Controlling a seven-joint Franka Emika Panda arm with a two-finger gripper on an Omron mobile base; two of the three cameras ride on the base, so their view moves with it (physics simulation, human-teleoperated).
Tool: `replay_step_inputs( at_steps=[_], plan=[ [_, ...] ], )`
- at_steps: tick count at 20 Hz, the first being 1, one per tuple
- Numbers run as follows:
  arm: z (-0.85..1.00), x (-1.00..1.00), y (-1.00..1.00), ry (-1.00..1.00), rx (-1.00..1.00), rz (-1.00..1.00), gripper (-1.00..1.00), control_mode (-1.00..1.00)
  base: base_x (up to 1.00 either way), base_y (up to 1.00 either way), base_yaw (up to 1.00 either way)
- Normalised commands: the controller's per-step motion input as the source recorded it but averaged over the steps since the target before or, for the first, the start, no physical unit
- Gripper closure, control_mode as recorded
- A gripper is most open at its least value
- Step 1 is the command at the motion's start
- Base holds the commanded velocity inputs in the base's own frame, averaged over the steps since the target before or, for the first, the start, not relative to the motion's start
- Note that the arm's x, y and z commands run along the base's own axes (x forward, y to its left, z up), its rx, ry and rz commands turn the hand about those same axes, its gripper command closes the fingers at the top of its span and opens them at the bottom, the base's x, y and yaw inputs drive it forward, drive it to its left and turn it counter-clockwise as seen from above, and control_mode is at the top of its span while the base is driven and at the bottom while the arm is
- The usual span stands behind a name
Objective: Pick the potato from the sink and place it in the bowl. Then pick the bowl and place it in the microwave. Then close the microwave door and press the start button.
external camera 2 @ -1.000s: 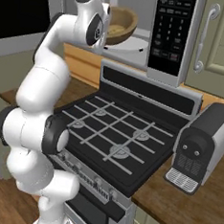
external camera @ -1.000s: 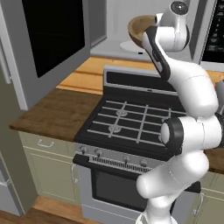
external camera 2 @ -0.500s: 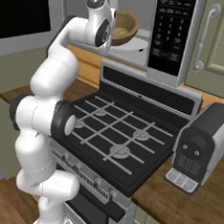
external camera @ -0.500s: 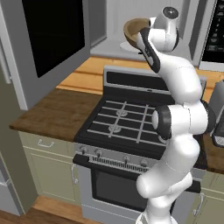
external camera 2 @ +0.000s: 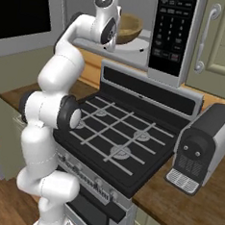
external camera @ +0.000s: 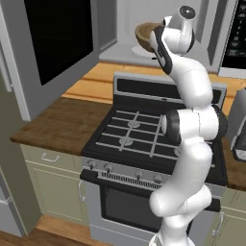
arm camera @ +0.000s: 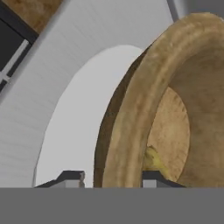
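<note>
You are looking at a wide round wooden bowl (external camera: 145,36), tan inside and darker brown outside, held just above the round white turntable plate (arm camera: 78,118) inside the open silver-grey microwave (external camera 2: 174,35). In the hand view a small patch of the yellowish potato (arm camera: 154,159) shows low in the bowl, by its near wall. The microwave door (external camera: 53,48), silver-framed with a glossy black window, stands swung wide open to the left of the cavity.
</note>
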Motion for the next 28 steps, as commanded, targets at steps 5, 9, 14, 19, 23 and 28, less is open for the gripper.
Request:
replay_step_inputs(
  at_steps=[5,9,14,19,23,28],
  plan=[
    [0.0,-0.02,0.0,-0.54,0.0,0.03,-1.0,-1.0,0.0,0.0,0.0],
    [-0.01,-0.89,0.15,-0.57,0.0,0.05,-1.0,-1.0,0.0,0.0,0.0],
    [0.03,-1.0,0.34,-0.43,-0.02,0.03,-1.0,-1.0,0.0,0.0,0.0],
    [0.38,-1.0,0.17,-0.18,0.0,0.0,-1.0,-1.0,0.0,0.0,0.0],
    [0.41,-1.0,0.02,-0.06,0.0,0.0,-1.0,-1.0,0.0,0.0,0.0],
    [0.27,-1.0,0.15,-0.01,0.0,0.04,-1.0,-1.0,0.0,0.0,0.0]
  ],
)
